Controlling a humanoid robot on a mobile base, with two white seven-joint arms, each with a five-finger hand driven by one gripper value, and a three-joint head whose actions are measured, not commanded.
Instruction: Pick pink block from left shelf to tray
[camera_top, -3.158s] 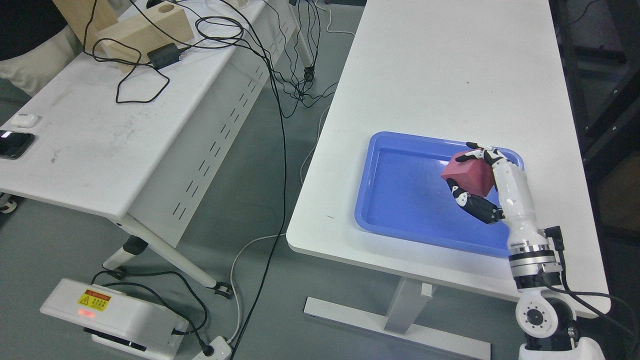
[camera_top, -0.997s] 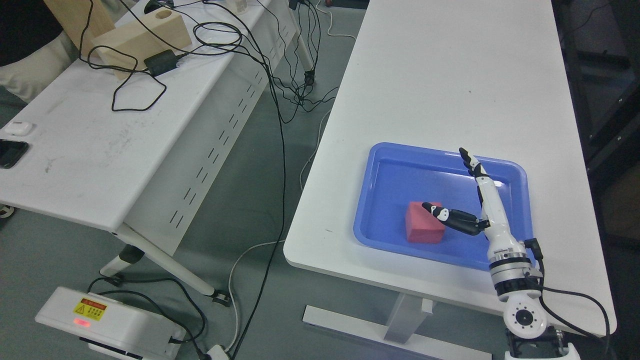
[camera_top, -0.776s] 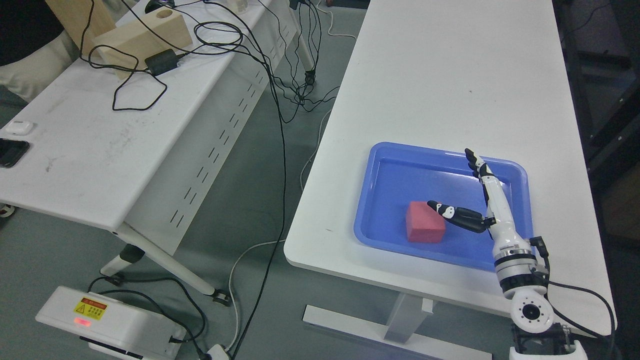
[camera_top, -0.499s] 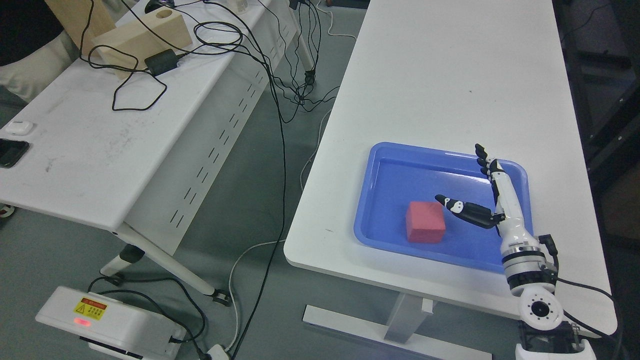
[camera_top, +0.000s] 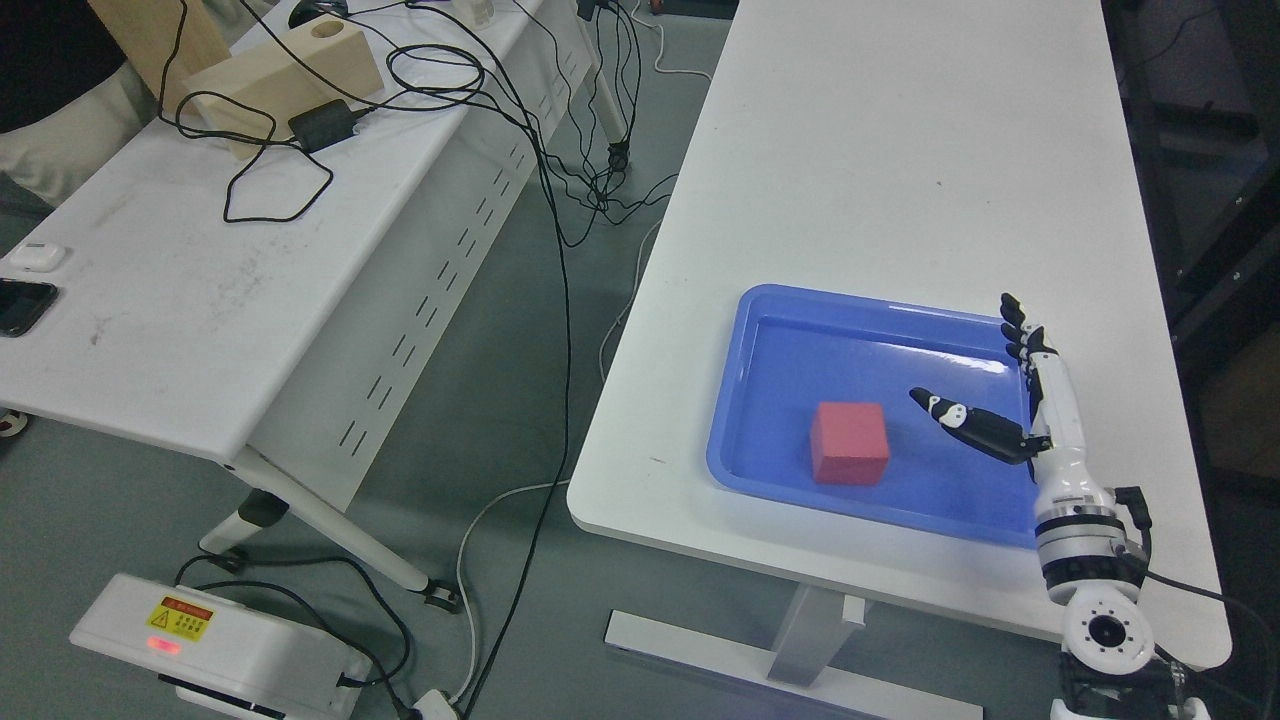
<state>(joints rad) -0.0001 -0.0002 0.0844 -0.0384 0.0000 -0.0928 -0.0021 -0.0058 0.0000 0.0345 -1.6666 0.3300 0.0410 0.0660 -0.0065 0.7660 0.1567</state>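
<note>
From my remote feed this reads as a robotics lab / test space, not a home or shop. Grey bare floor, two plain white work tables: the long one I'm working at, and a scuffed folding one along the left w/ a perforated panel under its edge. Black cables hang in a tangle off that table's far corner down to the floor, a power brick sits among them beside wooden blocks. On the floor near the bottom-left, a white equipment box w/ a yellow warning label and a red light, wired to a power strip
</note>
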